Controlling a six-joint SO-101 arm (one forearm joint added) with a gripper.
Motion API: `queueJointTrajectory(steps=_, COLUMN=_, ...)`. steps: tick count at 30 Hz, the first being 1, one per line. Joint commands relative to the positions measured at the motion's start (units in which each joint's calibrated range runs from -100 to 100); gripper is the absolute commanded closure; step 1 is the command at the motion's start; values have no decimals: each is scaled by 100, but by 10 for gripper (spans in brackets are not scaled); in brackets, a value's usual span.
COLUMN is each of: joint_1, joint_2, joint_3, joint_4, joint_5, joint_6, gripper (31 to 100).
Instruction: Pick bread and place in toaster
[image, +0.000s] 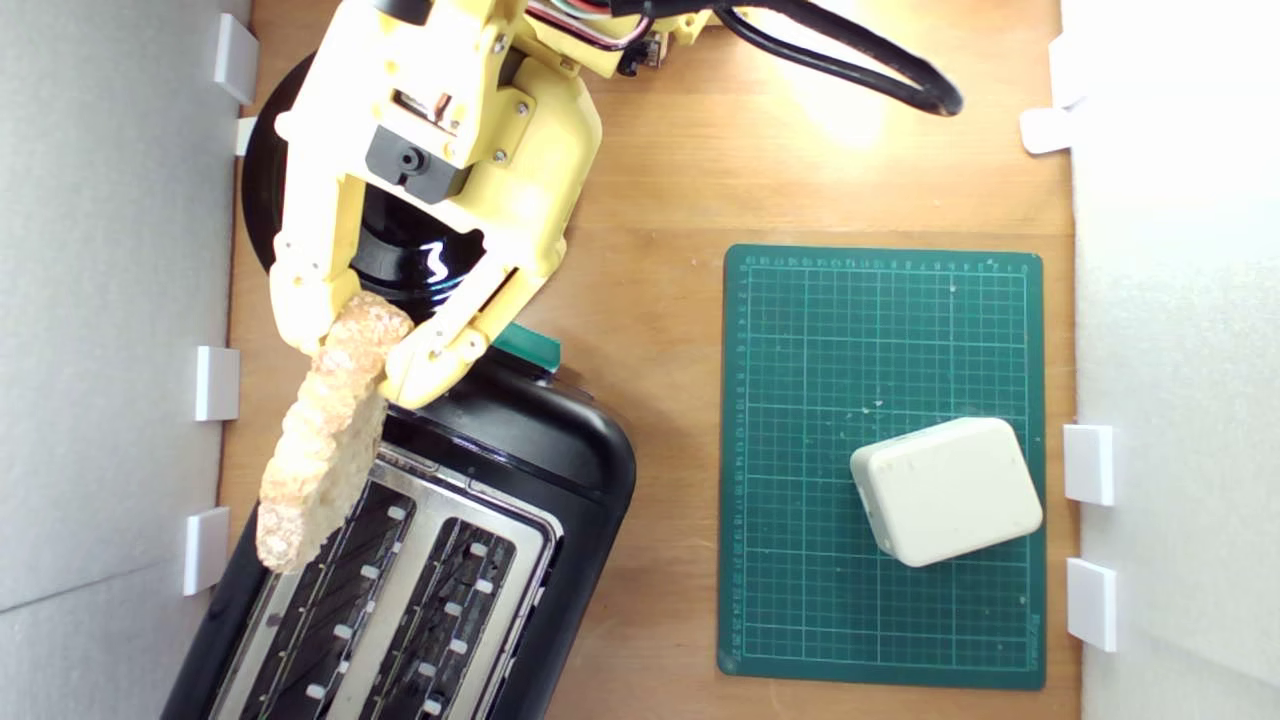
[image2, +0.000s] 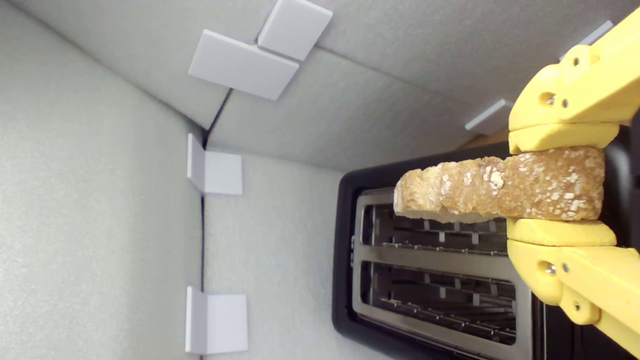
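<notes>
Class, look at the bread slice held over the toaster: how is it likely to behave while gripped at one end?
The bread sticks out from the gripper without sagging, so it is probably fairly stiff. Its rough, flaky crust likely resists slipping but may shed crumbs. Held only at one end, it could pivot or crack if it bumps the toaster.

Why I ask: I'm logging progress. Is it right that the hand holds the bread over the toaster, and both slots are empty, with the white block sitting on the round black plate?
One detail is off. The white block sits on the green cutting mat, not the plate, as the exterior view shows. The rest stands: the hand grips the bread over the toaster, both slots empty.
</notes>
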Motion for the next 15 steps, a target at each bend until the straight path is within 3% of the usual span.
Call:
queueJointTrajectory(steps=1, joint_1=-19, joint_2=-18, joint_3=-378, joint_4=-35, joint_5=-39, joint_6=-20, gripper=756)
queueJointTrajectory(steps=15, joint_1=-156, joint_2=714, joint_3=-1022, joint_4=-44, joint_5=-47, joint_6=-26, gripper=756)
